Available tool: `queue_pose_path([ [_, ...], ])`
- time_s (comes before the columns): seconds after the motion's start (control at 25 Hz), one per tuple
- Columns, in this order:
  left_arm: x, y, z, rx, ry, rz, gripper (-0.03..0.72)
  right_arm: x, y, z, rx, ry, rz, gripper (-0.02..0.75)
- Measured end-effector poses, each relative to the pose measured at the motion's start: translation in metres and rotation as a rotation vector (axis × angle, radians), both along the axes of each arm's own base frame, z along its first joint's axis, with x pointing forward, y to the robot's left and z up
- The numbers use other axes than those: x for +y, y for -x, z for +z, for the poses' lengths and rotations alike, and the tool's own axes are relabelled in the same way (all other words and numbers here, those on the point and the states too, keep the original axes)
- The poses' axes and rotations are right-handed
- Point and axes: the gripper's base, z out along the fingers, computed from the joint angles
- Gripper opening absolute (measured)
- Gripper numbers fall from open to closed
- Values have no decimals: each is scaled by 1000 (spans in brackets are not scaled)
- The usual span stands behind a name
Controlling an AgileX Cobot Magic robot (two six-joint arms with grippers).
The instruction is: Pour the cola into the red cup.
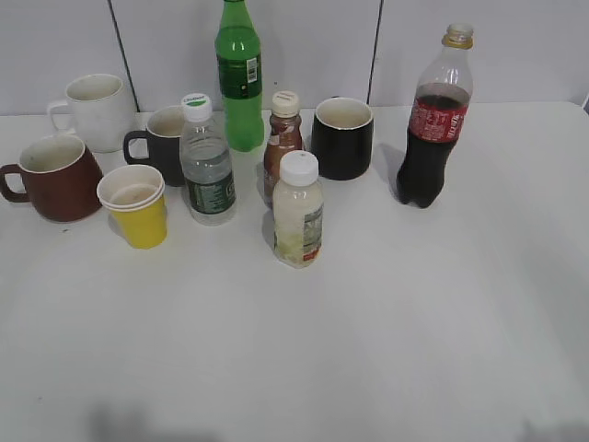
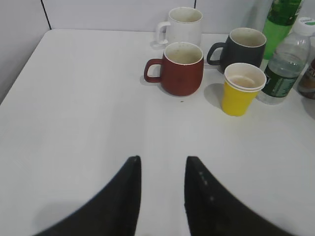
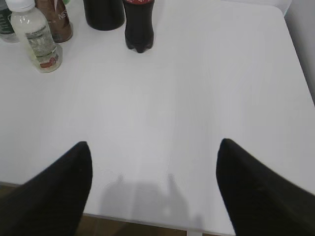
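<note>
The cola bottle (image 1: 433, 124) stands upright at the right rear of the white table, capped, dark liquid in its lower half, red label; its base shows in the right wrist view (image 3: 139, 27). The red cup (image 1: 57, 178) sits at the far left, handle pointing left, and looks empty in the left wrist view (image 2: 181, 68). My left gripper (image 2: 161, 162) is open and empty over bare table, well short of the red cup. My right gripper (image 3: 155, 147) is wide open and empty near the table's front edge, far from the cola. Neither gripper shows in the exterior view.
A white mug (image 1: 97, 110), two black mugs (image 1: 161, 143) (image 1: 342, 138), stacked yellow paper cups (image 1: 136, 204), a water bottle (image 1: 206, 161), a green bottle (image 1: 239, 74), a small brown bottle (image 1: 282, 138) and a pale drink bottle (image 1: 298, 210) crowd the middle and left.
</note>
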Motion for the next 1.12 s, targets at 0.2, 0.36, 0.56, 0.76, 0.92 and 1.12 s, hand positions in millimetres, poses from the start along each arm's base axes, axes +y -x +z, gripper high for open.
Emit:
queue_pose_path([
  [0.2, 0, 0, 0, 0, 0, 0, 238, 0, 0, 0, 0, 0, 0, 587],
  [0.36, 0, 0, 0, 0, 0, 0, 237, 0, 0, 0, 0, 0, 0, 587],
  [0.56, -2, -10, 18, -148, 12, -17, 237, 0, 0, 0, 0, 0, 0, 587],
  [0.76, -5, -79, 56, -589, -170, -56, 237, 0, 0, 0, 0, 0, 0, 587],
  [0.92, -13, -159, 39, -553, -121, -127, 237, 0, 0, 0, 0, 0, 0, 587],
  [1.12, -18, -233, -11, -469, -60, -160, 238, 0, 0, 0, 0, 0, 0, 587],
])
